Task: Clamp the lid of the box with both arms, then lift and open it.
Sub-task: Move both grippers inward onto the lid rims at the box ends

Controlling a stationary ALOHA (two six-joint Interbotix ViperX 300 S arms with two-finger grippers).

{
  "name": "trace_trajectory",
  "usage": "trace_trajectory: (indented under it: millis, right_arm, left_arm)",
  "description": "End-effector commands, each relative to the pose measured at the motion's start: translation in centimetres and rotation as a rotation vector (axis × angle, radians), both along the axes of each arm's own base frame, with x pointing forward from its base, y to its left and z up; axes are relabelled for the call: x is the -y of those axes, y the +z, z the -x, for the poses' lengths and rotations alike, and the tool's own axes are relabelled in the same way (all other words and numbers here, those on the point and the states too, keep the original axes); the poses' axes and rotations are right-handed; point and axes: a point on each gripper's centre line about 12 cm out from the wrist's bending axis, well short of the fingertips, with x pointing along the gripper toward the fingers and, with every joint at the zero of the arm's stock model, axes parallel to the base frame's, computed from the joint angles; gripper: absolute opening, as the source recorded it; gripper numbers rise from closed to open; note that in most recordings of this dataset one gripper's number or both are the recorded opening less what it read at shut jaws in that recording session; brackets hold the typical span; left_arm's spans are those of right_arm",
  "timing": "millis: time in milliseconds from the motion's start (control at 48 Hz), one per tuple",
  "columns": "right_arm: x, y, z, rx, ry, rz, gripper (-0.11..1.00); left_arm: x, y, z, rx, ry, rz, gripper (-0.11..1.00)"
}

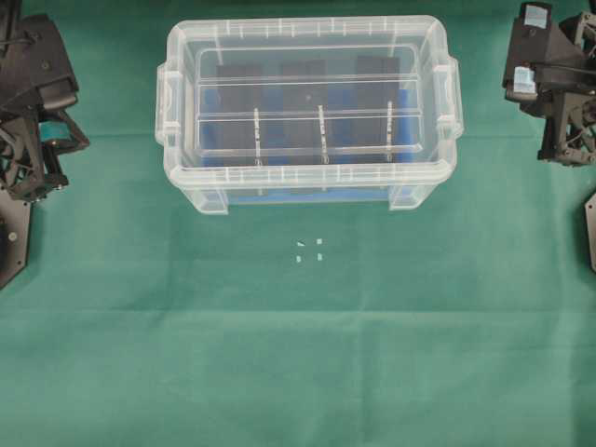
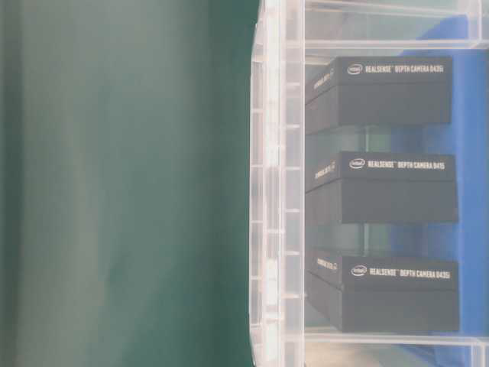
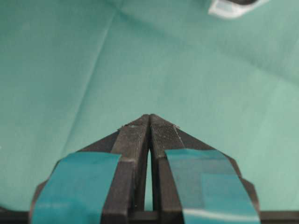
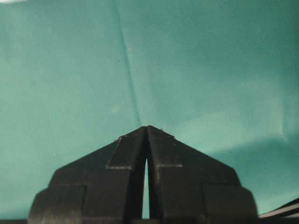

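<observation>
Left hand [image 3: 149, 116]: clenched, grasping nothing, hovering over the green table [image 1: 298, 354] at the left edge, well apart from the box [image 1: 307, 182].
Box: sitting centre-rear on the table; lid [image 1: 307, 102] resting closed on top, black cases [image 2: 382, 92] showing inside.
Right hand [image 4: 147, 128]: clenched, grasping nothing, hanging at the right edge.

A deep rectangular clear plastic box [image 1: 191, 191] with side handles sits on the far middle of the green cloth. Its flat clear plastic lid [image 1: 307, 56], crossed by two long ridges, lies closed on top. Inside, black upright cases [image 2: 382, 187] stand on a blue base [image 2: 474, 222].
</observation>
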Motion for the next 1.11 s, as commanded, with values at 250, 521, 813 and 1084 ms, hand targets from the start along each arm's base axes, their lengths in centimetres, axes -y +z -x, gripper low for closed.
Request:
trace_trajectory:
  millis: [250,521,813,1084]
  right_arm:
    - [0.2,1.0,-0.5,0.027,0.007,0.020,0.00]
    - [0.0,0.8,-1.3,0.036,0.035,0.025,0.00]
    - [0.4,0.7,-2.5,0.041,0.051,0.029,0.00]
    - [0.8,0.4,-4.2,0.033,0.097,0.039,0.00]
  left_arm:
    - [-0.2,0.7,-0.6,-0.003,-0.025,-0.015,0.00]
    - [-0.8,0.3,-2.0,-0.043,-0.049,-0.015,0.00]
    - [-1.9,-0.1,-4.4,-0.076,-0.106,-0.038,0.00]
    - [-3.0,-1.1,-6.5,-0.101,-0.159,-0.061,0.00]
